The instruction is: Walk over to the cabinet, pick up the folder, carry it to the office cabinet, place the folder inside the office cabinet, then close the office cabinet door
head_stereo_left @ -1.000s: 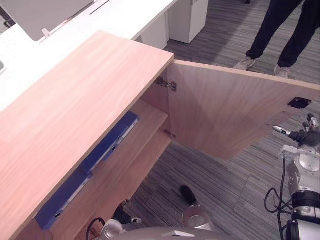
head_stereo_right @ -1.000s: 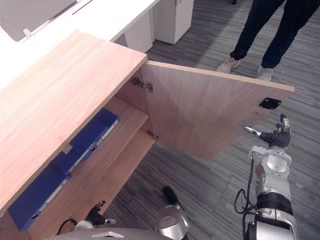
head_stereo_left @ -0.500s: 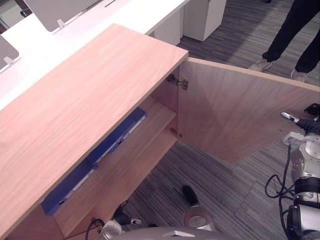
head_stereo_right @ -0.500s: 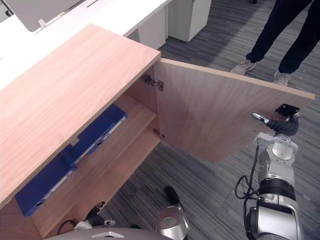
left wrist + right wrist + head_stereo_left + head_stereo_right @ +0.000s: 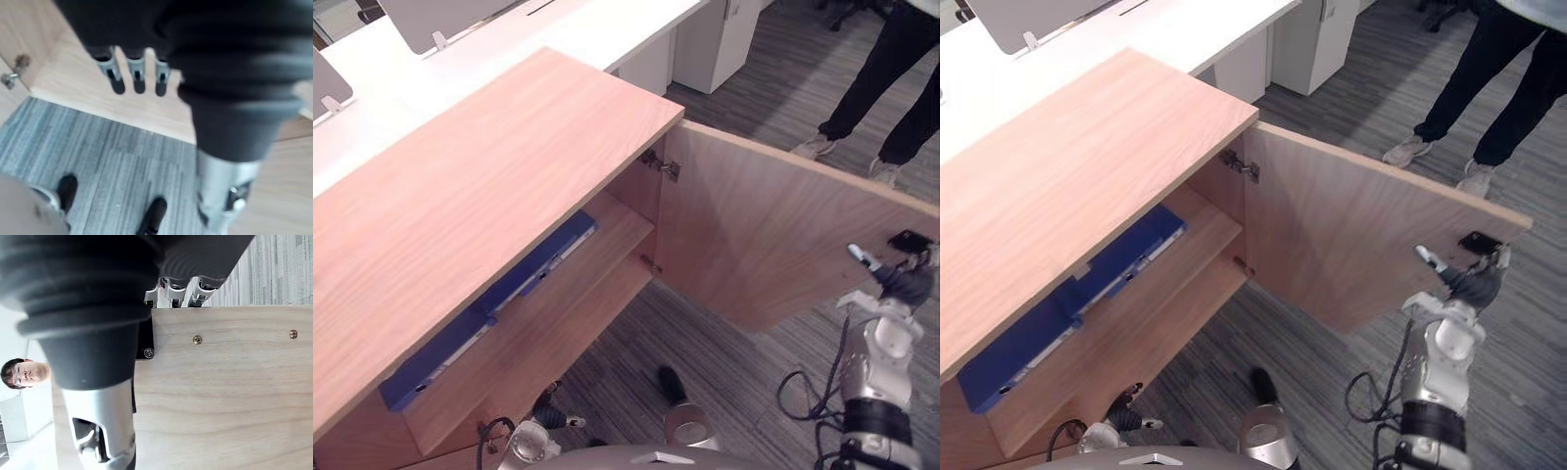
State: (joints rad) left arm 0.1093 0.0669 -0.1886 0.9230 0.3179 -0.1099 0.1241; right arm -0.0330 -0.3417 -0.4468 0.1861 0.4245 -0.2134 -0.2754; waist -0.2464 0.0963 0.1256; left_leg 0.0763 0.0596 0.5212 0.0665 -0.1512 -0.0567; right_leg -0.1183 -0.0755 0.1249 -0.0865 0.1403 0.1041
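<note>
A blue folder (image 5: 494,299) lies flat on the upper shelf inside the wooden office cabinet (image 5: 480,186). The cabinet door (image 5: 773,240) stands swung wide open. My right hand (image 5: 1469,284) is at the door's free edge, just below a black latch plate (image 5: 1479,242). Its thumb (image 5: 100,426) lies straight on the inner face, its fingers (image 5: 171,288) reach past the edge, and it is open. My left hand (image 5: 234,88) hangs low by the cabinet's front, with straight fingers (image 5: 117,78) and nothing in it.
A person (image 5: 891,78) in dark trousers and light shoes stands on the carpet beyond the open door. White desks (image 5: 538,34) with grey screens run behind the cabinet. Grey striped carpet (image 5: 734,362) lies between me and the door.
The whole view has shifted with the camera. My right hand has come up to the door's free edge by the black latch plate. The folder has stayed on its shelf.
</note>
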